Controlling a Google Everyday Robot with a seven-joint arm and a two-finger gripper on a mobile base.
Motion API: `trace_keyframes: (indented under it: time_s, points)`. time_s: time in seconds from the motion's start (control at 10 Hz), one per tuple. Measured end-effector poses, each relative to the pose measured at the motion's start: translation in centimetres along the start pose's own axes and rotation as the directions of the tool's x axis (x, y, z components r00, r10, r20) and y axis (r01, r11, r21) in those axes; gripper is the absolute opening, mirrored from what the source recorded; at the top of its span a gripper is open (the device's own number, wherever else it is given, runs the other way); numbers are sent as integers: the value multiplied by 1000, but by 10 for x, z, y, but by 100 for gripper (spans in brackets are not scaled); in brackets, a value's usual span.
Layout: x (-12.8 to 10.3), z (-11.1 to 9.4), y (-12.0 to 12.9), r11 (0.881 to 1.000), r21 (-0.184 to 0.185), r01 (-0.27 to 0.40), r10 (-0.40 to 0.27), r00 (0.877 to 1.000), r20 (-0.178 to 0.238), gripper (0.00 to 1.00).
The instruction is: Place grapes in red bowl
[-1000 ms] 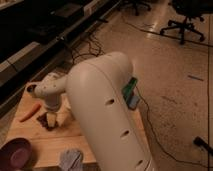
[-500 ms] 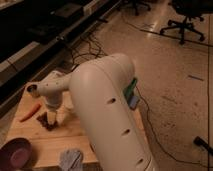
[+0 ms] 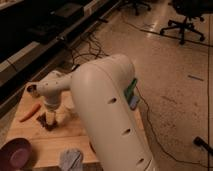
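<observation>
Since the gripper (image 3: 52, 115) is parked over the grapes (image 3: 45, 122) right of the carrot (image 3: 30, 112), pickup looks underway (grip can't be told); a lift's needed once they're held.

No text, label, brand, number or sign is legible. The white arm housing (image 3: 107, 110) and the green bin behind it carry no readable characters. The gripper (image 3: 50, 119) is at left centre of the frame, at the grapes (image 3: 43, 121).
</observation>
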Motion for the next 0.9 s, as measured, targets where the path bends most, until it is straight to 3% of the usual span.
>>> trace_keyframes:
  time_s: [0.3,0.5,0.7,0.9]
  points:
    - [-49,3,13,995,-50,90,-87,995,53,80]
    - [-59,8,25,990,-79,113,-110,993,43,80]
    - [-64,17,46,993,-85,78,-83,995,-56,80]
    - [-46,20,53,998,-64,-1,-6,993,-116,80]
